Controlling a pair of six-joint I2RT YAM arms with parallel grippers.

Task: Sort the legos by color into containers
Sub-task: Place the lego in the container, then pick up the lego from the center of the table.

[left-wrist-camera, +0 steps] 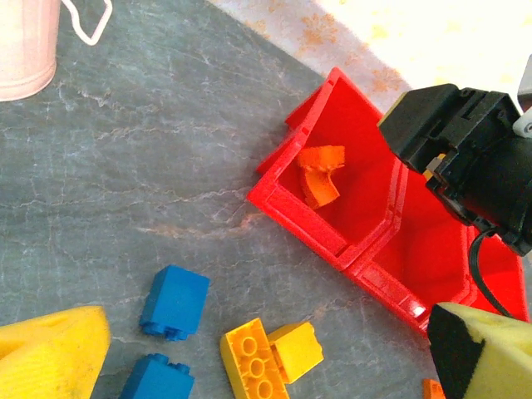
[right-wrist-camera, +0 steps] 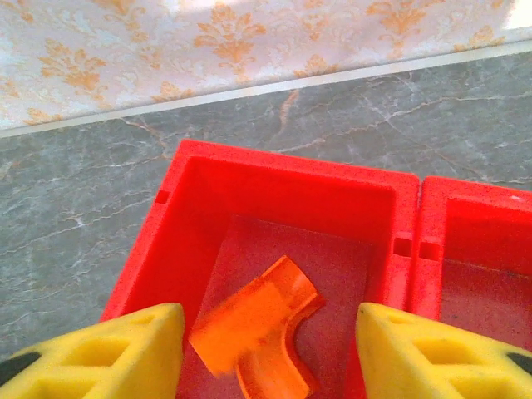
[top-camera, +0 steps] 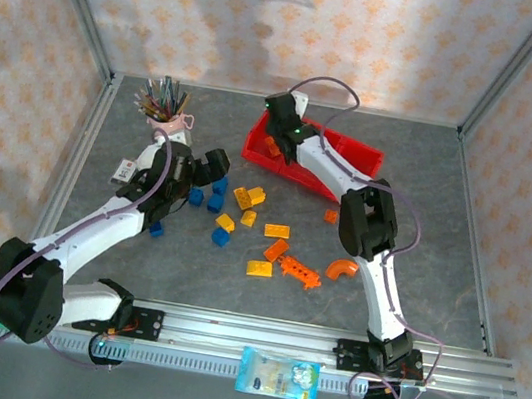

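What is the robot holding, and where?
Nothing. The right end effector stands open over the red bin, the orange arch loose inside. The left end effector is empty too.

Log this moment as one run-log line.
right gripper: open over end bin | orange arch: in that bin | left gripper: open above blue bricks | sort: unfinished
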